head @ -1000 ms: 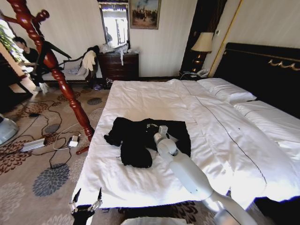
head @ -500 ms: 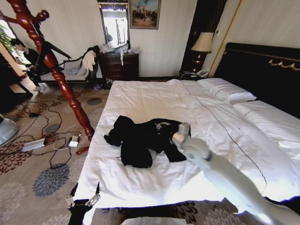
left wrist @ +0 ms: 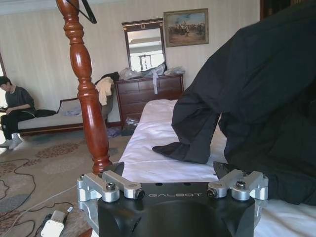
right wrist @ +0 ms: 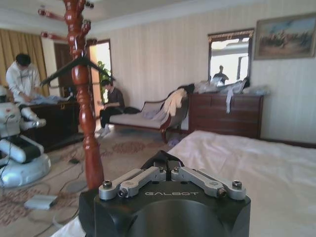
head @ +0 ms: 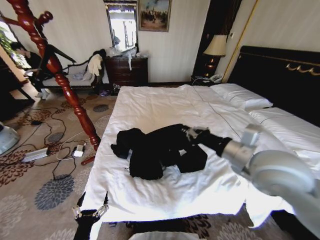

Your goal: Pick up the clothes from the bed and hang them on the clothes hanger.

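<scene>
Reaching sideways across the bed [head: 150, 102], the right gripper [head: 196, 134] is clamped on the clothes [head: 150, 150], left gripper [head: 90, 212] spread low

Bed [head: 165, 107]: white duvet, wrinkled, in front of me.
On bed: my black coat [head: 160, 150], bunched near the foot; pillows [head: 242, 96] by the headboard.

A dark wooden dresser [head: 127, 70] is set against the far wall, with a mirror [head: 123, 25] and a framed painting [head: 154, 14] hung above it. A lamp [head: 216, 47] with a pale shade is placed beside the headboard. A patterned carpet [head: 47, 192] is spread over the floor, and cables [head: 60, 145] and a white power adapter [head: 78, 150] are scattered across it.
</scene>
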`<state>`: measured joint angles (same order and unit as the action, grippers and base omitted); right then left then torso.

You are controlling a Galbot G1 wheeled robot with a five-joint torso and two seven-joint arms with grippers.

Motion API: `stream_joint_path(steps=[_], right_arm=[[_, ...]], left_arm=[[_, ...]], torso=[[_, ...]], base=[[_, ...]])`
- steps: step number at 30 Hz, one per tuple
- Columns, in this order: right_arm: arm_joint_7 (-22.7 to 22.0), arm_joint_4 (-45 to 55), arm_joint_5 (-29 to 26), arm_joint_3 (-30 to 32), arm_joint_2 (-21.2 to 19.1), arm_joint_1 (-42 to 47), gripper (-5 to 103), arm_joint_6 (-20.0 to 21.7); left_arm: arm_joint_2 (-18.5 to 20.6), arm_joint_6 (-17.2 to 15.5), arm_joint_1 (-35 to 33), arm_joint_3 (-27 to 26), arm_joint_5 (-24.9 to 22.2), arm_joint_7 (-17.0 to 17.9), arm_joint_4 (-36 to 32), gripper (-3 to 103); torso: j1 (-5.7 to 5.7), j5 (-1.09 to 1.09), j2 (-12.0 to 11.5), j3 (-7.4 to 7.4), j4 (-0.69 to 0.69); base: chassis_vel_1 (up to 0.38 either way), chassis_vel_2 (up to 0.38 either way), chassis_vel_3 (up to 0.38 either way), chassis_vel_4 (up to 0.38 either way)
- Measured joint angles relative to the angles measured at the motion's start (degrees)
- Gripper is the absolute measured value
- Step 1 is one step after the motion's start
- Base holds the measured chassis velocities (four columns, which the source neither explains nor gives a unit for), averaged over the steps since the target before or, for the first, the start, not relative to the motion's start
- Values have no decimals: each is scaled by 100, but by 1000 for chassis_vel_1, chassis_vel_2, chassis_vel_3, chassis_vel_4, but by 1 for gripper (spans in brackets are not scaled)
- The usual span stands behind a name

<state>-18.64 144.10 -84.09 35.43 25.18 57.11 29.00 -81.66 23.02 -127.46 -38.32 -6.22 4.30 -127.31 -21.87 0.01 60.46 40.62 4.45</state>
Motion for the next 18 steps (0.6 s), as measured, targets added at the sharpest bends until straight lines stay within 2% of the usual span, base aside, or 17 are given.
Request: stream_joint_path(steps=[8, 11, 12, 14, 16, 18], right_arm=[[-201, -33, -379, 420, -208, -327, 0, -193], [-385, -43, -1191, 1020, -450, -303, 0, -201], [-385, -43, -1191, 1020, -450, -303, 0, -201], [-413, -48, -1691, 1400, -576, -292, 0, -152], [-335, -54, -1964, 1600, -627, -278, 0, -127], [-333, -56, -1993, 1611, -622, -260, 0, -110]], left_arm=[[37, 20, -90, -22, 6, -55, -251, 100], [87, -19, -70, -75, 13, -65, -330, 100], [87, -19, -70, -75, 13, -65, -330, 100], [5, 23, -156, -108, 14, -66, -374, 100], [-62, 130, -306, -108, 12, -55, -386, 100], [-64, 152, -326, -100, 12, -44, -380, 100]], torso=[[0, 0, 0, 0, 1], [0, -2, 0, 0, 2], [0, -2, 0, 0, 2], [0, -2, 0, 0, 3], [-1, -2, 0, 0, -2], [0, -1, 0, 0, -1]], base=[[0, 0, 0, 0], [0, 0, 0, 0], [0, 0, 0, 0], [0, 0, 0, 0], [0, 0, 0, 0], [0, 0, 0, 0]])
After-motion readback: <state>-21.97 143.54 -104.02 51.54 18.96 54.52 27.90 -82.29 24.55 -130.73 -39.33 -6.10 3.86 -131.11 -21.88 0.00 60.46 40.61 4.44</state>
